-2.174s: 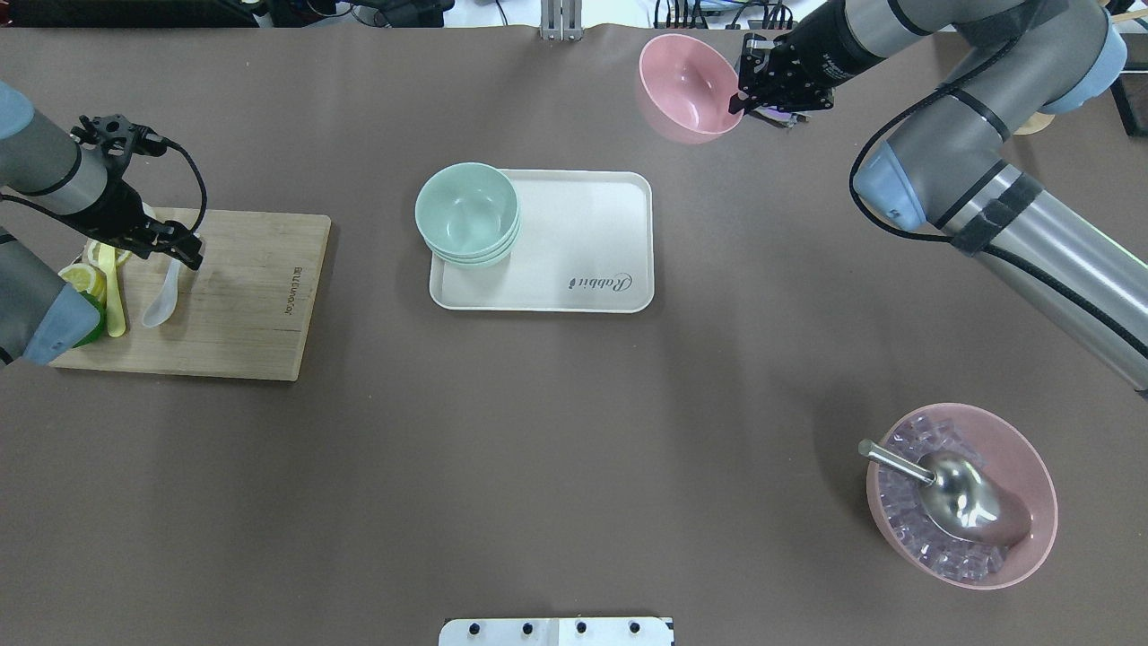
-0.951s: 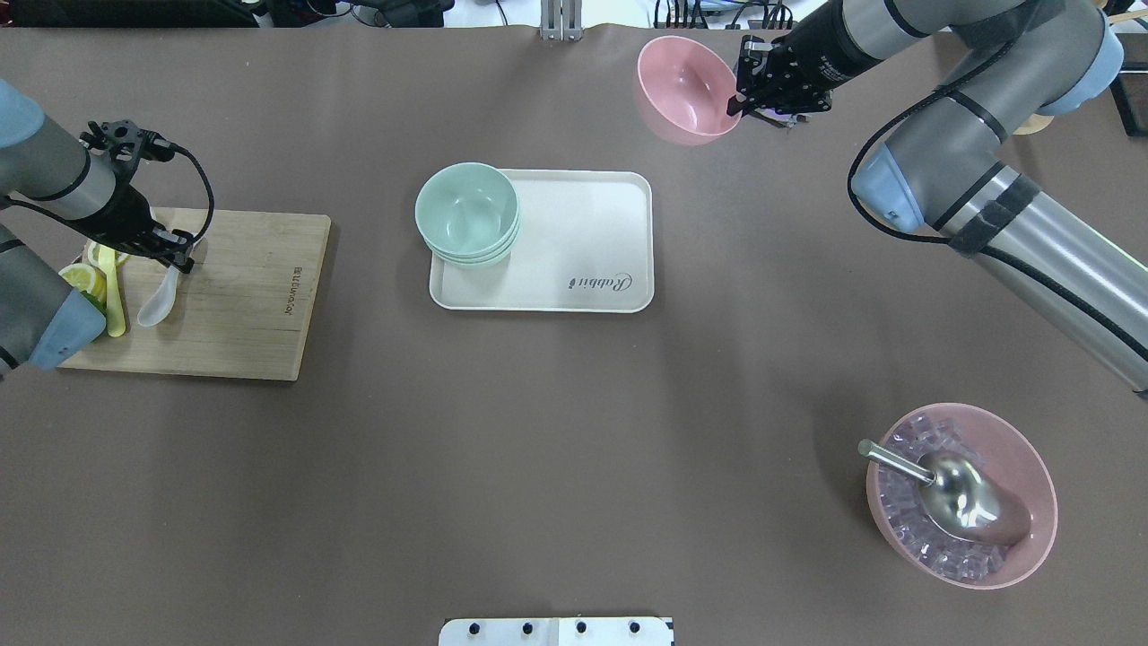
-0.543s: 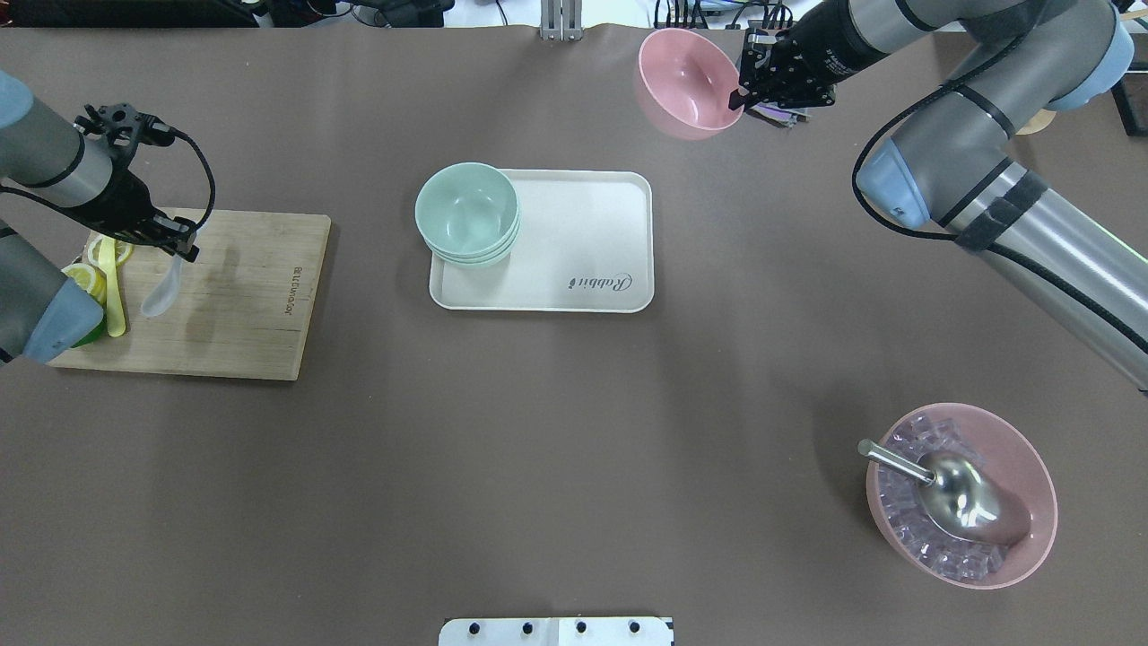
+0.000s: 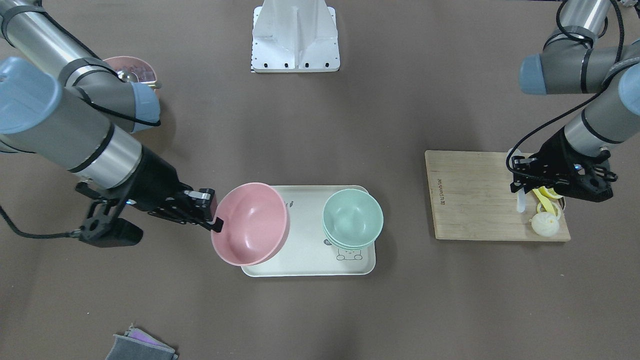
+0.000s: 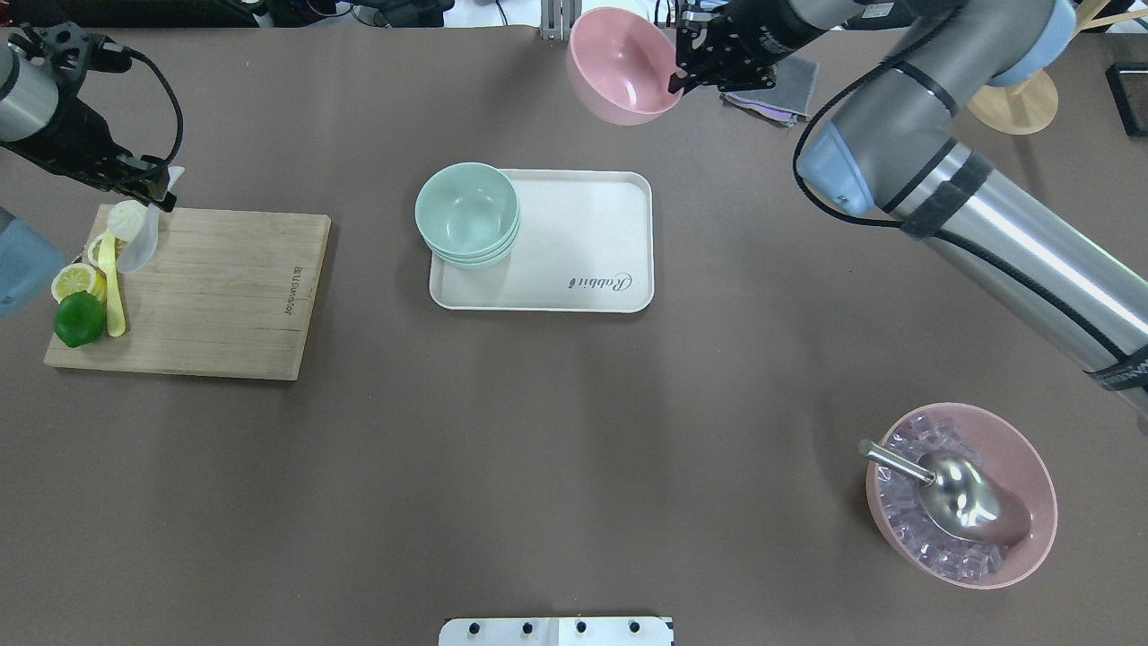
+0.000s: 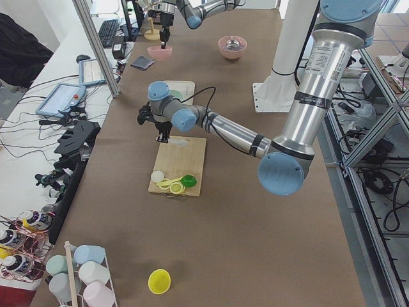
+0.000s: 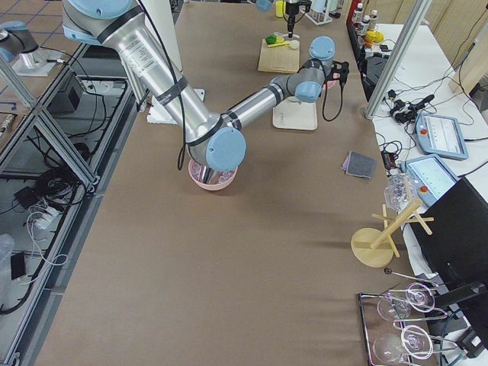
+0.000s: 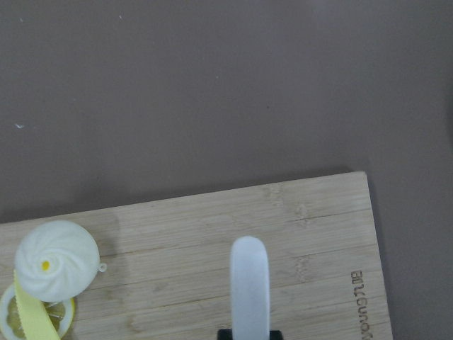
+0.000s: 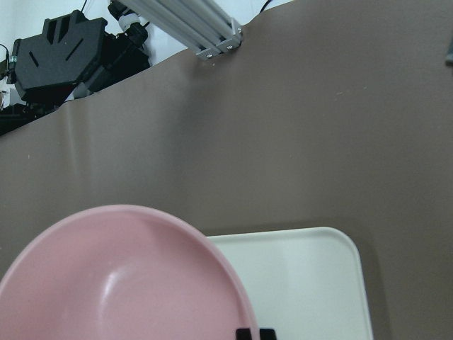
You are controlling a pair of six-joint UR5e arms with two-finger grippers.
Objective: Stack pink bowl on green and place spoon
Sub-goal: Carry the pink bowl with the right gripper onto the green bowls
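A nested stack of pale mint-green round plastic bowls (image 5: 468, 213) sits on the cream rectangular plastic tray (image 5: 583, 233), in the tray's far corner on the robot's left. The smooth matte pink round plastic bowl (image 4: 249, 223) hangs in the air at the tray's end on the robot's right, mouth up and tilted, apart from the green stack. The right tool (image 4: 216, 223) is pinched narrow on the pink bowl's rim, on the side away from the tray. Well apart from the tray, on the robot's left, the left tool (image 5: 161, 187) is clamped on the handle of the small glossy white soup spoon (image 5: 143, 238). Its scoop hangs down over the far end of a rectangular bamboo cutting board (image 5: 224, 296).
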